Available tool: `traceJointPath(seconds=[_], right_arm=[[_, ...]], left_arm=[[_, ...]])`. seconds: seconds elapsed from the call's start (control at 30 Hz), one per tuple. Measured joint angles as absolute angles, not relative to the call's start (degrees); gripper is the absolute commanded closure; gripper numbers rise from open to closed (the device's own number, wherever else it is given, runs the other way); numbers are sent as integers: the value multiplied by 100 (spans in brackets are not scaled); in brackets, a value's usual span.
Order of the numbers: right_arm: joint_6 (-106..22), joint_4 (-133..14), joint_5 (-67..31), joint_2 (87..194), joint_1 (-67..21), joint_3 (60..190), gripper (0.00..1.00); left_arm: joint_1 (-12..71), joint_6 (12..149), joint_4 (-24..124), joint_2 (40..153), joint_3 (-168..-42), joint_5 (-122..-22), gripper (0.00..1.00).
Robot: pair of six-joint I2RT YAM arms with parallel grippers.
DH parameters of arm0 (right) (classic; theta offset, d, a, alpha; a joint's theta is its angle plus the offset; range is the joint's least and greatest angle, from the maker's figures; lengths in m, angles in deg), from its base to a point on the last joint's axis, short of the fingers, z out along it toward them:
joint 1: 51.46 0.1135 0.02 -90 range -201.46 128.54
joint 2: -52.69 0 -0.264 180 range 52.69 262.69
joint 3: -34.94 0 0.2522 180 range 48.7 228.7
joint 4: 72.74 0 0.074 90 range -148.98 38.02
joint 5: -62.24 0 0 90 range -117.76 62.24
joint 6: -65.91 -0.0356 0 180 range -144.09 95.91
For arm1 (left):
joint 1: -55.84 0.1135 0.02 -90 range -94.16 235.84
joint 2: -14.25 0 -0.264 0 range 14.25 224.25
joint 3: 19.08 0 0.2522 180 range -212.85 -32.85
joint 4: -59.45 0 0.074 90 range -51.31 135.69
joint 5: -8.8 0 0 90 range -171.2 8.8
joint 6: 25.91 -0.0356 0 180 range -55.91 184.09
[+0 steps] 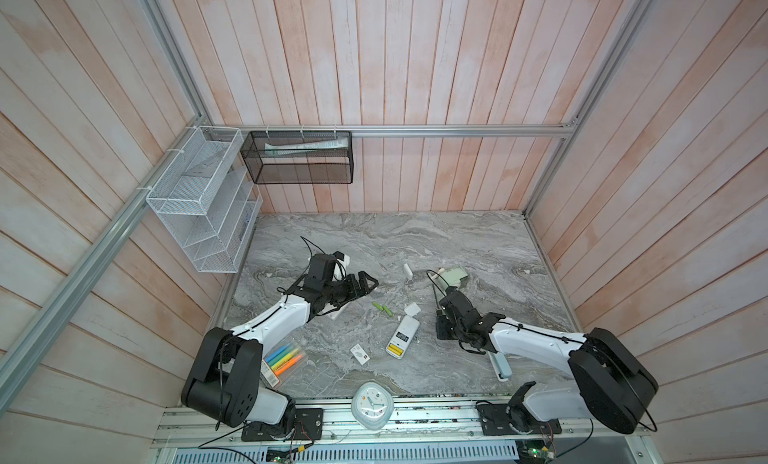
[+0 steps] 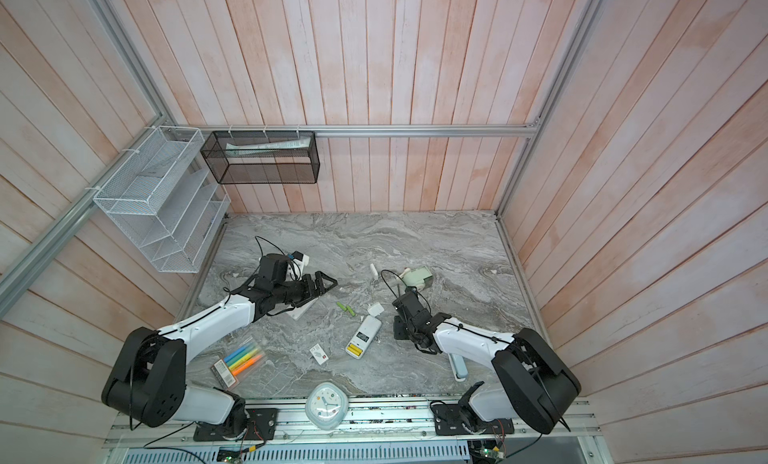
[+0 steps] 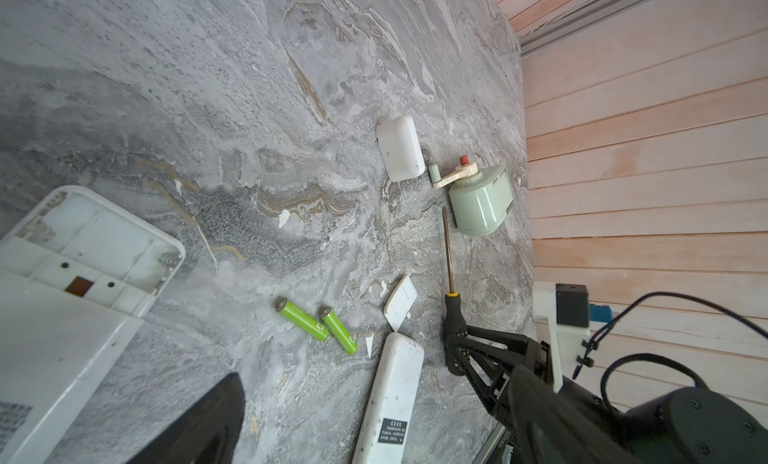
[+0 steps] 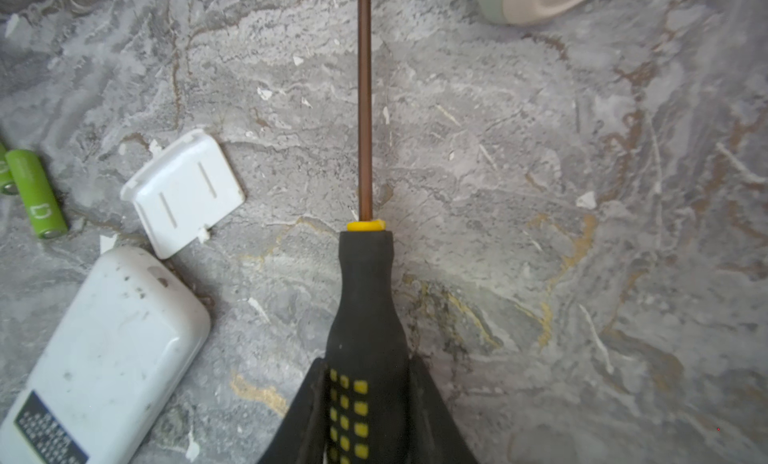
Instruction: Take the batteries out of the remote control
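Our right hand (image 4: 368, 360) is closed on the black-and-yellow handle of the screwdriver (image 4: 365, 274), with a finger against each side. The shaft runs to the top of the right wrist view, low over the tabletop (image 1: 457, 241). Our left hand (image 1: 368, 282) stands wide open and holds nothing. It sits left of centre in both top views, close to the large white remote (image 3: 75, 283), whose open battery bay looks empty.

Further out, the two green batteries (image 3: 302, 319) lie loose side by side on the stone near the centre of the frame, just left of a detached cover (image 4: 183, 191). Below the cover lies the small remote (image 1: 404, 332), back up, and the two yellow batteries (image 1: 395, 350) sit in the open bay at its lower end.

We judge the job about half done: two cells are out and two are left to lift. The screwdriver looks meant for prying them free.
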State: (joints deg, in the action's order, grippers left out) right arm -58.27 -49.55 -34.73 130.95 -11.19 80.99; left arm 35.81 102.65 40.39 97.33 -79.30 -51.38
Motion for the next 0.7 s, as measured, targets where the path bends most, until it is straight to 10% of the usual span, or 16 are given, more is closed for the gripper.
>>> traceJointPath(seconds=[0.7], right_arm=[[-4992,-5042,-1383,11128,-1067,7950,100]], left_arm=[[2969,10838,5765,10024,-7952,-4600,2]])
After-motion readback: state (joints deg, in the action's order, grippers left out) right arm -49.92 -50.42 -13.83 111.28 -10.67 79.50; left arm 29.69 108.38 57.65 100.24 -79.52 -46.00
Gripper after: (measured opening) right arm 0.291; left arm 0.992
